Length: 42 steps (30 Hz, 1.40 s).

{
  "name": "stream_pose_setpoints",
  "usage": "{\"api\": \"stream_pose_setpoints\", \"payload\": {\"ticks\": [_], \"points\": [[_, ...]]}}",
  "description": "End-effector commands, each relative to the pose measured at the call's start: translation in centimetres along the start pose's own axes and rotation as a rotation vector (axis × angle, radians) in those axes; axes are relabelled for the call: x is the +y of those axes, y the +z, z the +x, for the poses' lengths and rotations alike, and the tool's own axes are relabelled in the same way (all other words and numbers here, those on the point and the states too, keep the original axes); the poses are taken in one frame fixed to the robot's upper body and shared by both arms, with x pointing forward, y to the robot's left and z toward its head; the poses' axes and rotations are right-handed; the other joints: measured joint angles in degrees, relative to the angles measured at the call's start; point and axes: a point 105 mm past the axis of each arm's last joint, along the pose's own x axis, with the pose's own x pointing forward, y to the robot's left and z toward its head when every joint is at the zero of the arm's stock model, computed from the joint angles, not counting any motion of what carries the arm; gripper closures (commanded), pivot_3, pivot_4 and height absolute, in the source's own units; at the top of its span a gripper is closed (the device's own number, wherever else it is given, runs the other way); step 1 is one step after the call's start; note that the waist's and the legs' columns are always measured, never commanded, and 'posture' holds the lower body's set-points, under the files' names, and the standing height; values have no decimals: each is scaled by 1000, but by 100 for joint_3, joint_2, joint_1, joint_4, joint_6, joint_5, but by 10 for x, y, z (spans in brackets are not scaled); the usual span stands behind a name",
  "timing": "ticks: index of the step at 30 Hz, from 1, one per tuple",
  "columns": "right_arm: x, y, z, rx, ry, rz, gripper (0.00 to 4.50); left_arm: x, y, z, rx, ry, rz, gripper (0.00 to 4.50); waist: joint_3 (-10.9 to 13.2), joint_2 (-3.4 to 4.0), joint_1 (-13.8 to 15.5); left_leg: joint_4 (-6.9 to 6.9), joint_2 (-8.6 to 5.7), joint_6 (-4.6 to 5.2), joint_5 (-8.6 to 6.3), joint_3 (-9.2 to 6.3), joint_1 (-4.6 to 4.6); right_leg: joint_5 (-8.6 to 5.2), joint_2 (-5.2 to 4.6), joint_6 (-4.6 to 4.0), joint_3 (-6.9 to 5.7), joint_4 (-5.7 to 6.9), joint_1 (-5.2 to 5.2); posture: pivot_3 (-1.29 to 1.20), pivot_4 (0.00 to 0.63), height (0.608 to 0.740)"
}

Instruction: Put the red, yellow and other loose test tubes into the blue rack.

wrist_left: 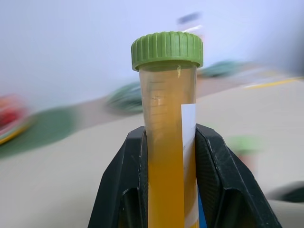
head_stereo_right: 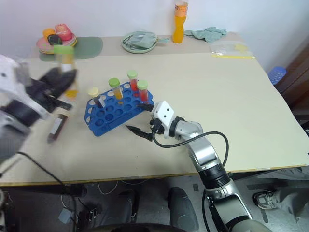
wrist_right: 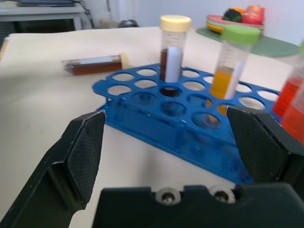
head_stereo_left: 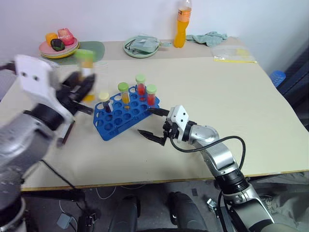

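Left gripper [wrist_left: 166,190] clamps an amber-yellow tube [wrist_left: 167,142] raised above the table; right gripper [head_stereo_left: 153,124] waits spread wide beside the blue rack [head_stereo_left: 123,115].

The left wrist view shows what the head views blur: both black fingers [wrist_left: 123,190] pressed on the tube's lower half, its green cap and white label strip standing upright above them. The right wrist view shows a dark maroon tube [wrist_right: 95,64] lying on its side on the table [head_stereo_left: 217,106] beyond the rack, loose. In the head views the held tube hangs to the left of the rack and higher than it. Four tubes stand in the rack: a cream-capped one [head_stereo_left: 105,101], a yellow one [head_stereo_left: 124,94] and two red ones [head_stereo_left: 141,84] [head_stereo_left: 151,94]. The right gripper sits just off the rack's right end, not touching. To its right the tabletop runs bare to the edge; plates [head_stereo_left: 60,48], an orange bottle [head_stereo_left: 181,24] and cloths [head_stereo_left: 207,37] line the far side.
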Motion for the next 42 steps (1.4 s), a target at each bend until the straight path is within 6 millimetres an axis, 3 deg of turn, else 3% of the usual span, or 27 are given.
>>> {"api": "stream_pose_setpoints", "payload": {"ticks": [1, 6, 12, 24, 31, 42], "points": [[-15, 2, -5, -14, -75, -17, 0, -23, -13, 16, -76, 32, 125, 3727, -1, 0, -4, 0, 1, 1, 0, 0, 2, 0, 4, 0, 1, 1, 1, 0, 150, 740], [-39, -8, -24, 31, -202, -16, 0, -36, -55, 41, -174, 182, 241, 3727, -1, 1, -5, -1, 0, 5, -2, 2, 2, 3, 6, 4, 3, -3, 3, 0, 150, 740], [-47, -7, -38, 42, -243, -17, 0, -40, -94, 55, -153, 216, 120, 3727, -1, 3, 2, -1, 2, 16, -8, 1, 1, 4, 5, 6, 1, 0, -1, 0, 150, 740], [-42, -6, -37, 43, -229, -27, 0, -42, -118, 73, -147, 211, 96, 3727, -1, 3, 3, 4, 1, 17, -8, 1, 1, 7, 6, 12, 1, 2, 0, 0, 150, 740], [-37, -5, -34, 41, -209, -24, 0, -43, -123, 81, -183, 223, 63, 3727, -2, 4, 3, 5, 1, 17, -8, 1, 1, 8, 6, 12, 1, 3, 0, 0, 150, 740], [-31, -3, -33, 38, -194, -24, 0, -43, -133, 80, -192, 243, -17, 3727, -2, 4, 6, 8, 1, 17, -8, 0, 2, 9, 6, 14, 1, 4, 2, 0, 150, 740]]}}
